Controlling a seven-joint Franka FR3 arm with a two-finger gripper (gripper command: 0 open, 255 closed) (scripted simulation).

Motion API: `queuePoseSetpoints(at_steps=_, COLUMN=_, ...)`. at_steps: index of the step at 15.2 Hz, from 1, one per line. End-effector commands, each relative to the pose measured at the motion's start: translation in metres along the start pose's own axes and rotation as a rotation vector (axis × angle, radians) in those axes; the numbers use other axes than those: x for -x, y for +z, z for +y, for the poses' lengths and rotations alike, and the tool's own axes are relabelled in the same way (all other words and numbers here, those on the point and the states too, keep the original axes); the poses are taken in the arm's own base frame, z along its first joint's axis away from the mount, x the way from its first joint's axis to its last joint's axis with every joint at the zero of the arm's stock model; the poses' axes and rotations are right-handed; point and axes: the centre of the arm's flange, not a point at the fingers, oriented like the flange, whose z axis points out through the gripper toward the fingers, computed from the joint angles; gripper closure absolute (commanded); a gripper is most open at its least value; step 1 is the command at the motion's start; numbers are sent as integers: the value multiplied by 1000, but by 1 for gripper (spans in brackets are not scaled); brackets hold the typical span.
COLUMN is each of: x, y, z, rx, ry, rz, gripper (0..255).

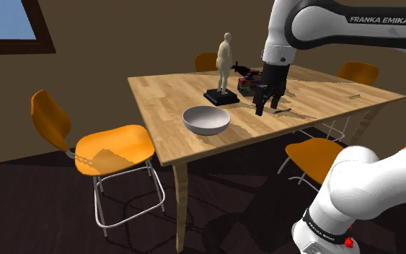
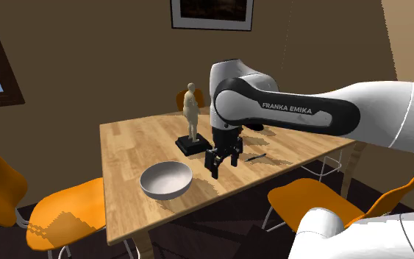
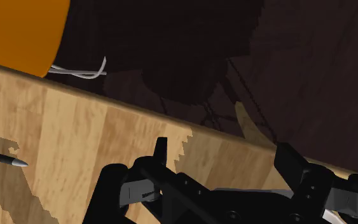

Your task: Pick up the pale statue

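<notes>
The pale statue (image 1: 225, 60) is a standing human figure on a black square base, upright near the middle of the wooden table (image 1: 165, 94). The second exterior view has the statue (image 2: 191, 110) just left of my arm. My black gripper (image 1: 266, 107) hangs low over the table to the statue's right in the shoulder view, clear of it. The gripper (image 2: 223, 165) is open, its fingers apart with nothing between them. In the wrist view the gripper (image 3: 225, 159) looks over the table's edge (image 3: 107, 121) toward the dark floor.
A grey bowl (image 1: 206, 120) sits in front of the statue near the table's front edge. A dark stack of colourful items (image 1: 247, 85) stands behind the gripper. A thin pen (image 2: 254, 157) lies beside the gripper. Orange chairs (image 1: 111, 148) ring the table.
</notes>
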Motion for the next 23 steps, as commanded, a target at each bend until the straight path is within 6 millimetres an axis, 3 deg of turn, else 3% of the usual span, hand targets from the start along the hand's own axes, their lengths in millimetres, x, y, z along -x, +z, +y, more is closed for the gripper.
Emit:
queuePoseSetpoints(at_steps=1, x=0, y=0, z=0, rx=0, ry=0, rz=0, gripper=0)
queuePoseSetpoints(at_steps=12, x=-101, y=-44, z=53, rx=-19, ry=59, rz=172, gripper=0)
queuePoseSetpoints(at_steps=23, x=-190, y=-103, z=112, rx=-37, ry=118, rz=344, gripper=0)
